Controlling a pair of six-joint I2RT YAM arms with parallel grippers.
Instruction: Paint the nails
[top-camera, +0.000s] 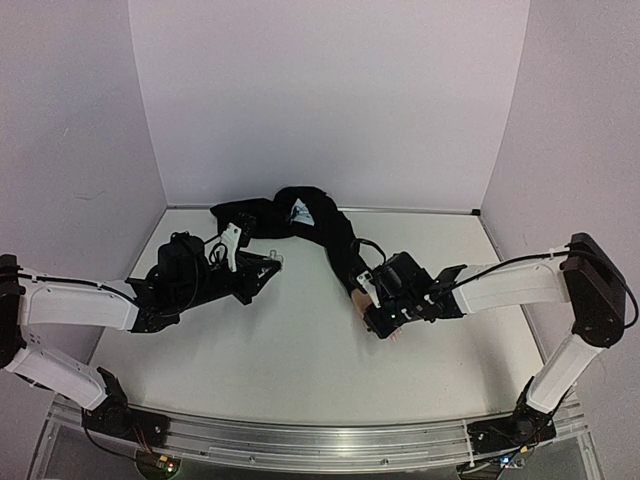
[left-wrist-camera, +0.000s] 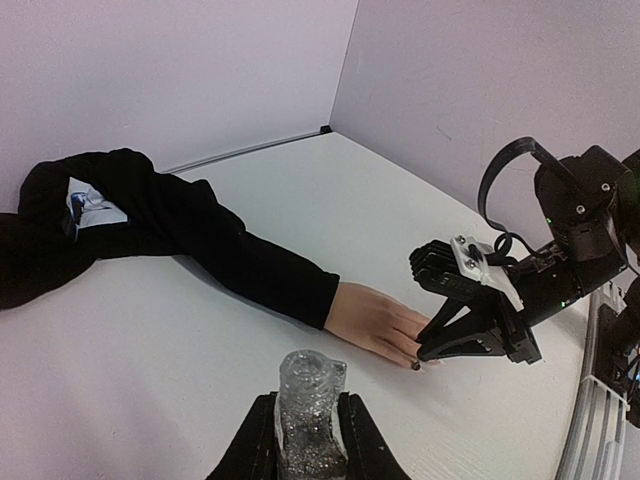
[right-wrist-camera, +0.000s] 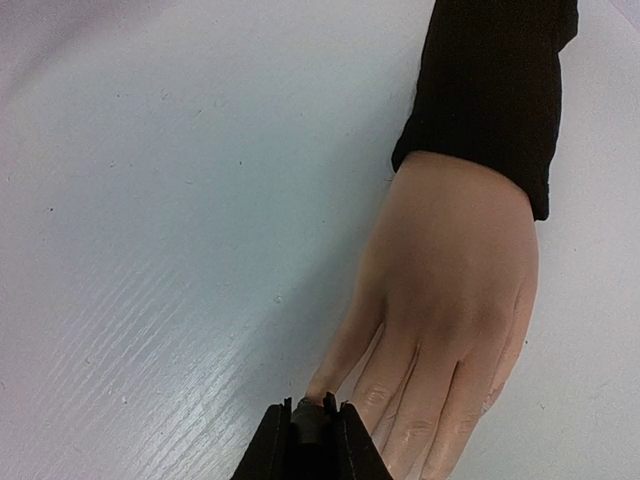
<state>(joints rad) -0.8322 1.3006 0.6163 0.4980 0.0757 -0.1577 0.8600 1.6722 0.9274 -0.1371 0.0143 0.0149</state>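
Mannequin hand (right-wrist-camera: 450, 290) skin-coloured, palm down; black sleeve (right-wrist-camera: 490, 90); nails out of view.

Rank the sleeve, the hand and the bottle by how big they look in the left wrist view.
1. sleeve: plainly the largest.
2. hand and bottle: they look about alike. The bottle sits right at the camera, which inflates it, so I leave these two unranked.
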